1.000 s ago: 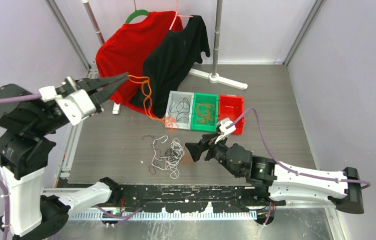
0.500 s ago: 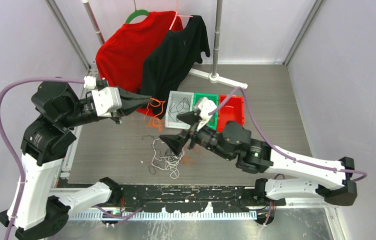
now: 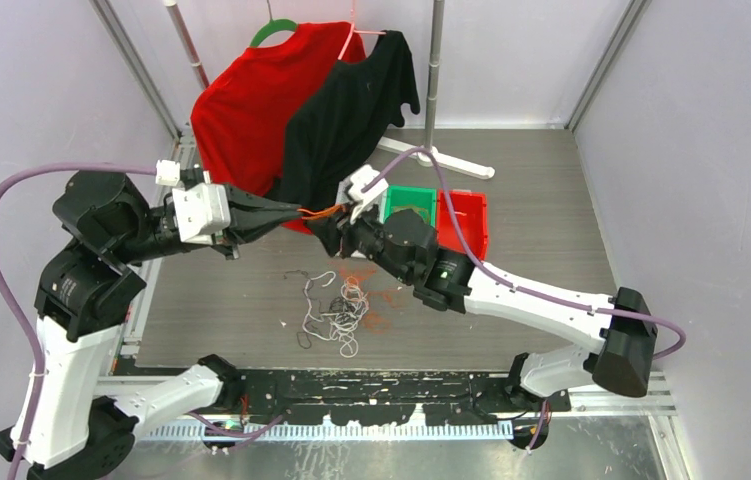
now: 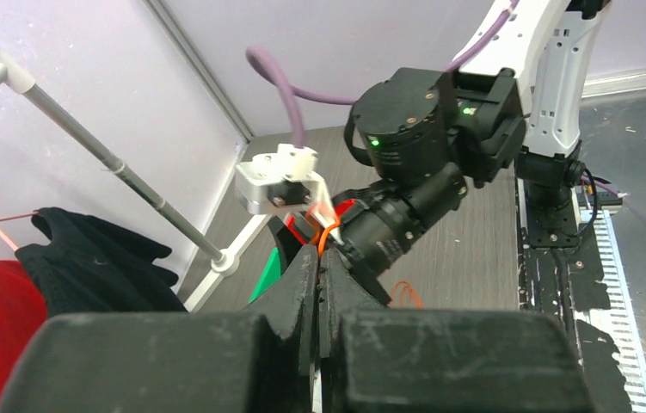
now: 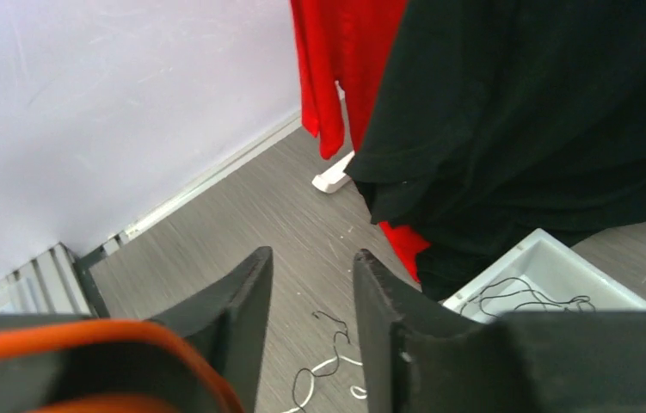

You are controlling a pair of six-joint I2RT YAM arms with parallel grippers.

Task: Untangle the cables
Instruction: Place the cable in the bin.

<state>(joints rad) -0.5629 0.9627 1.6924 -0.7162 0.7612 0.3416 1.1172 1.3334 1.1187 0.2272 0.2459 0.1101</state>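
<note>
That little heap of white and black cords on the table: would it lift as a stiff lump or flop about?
Probably floppy: the cords lie in loose curls flat on the table. Likely light, being so thin. The strands cross one another, so lifting one would probably drag others along.

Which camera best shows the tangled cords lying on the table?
The top external view: the whole cable pile lies unobstructed. The right wrist view catches only a few strands at its bottom edge; the left wrist view shows a bit of orange cord on the table.
</note>
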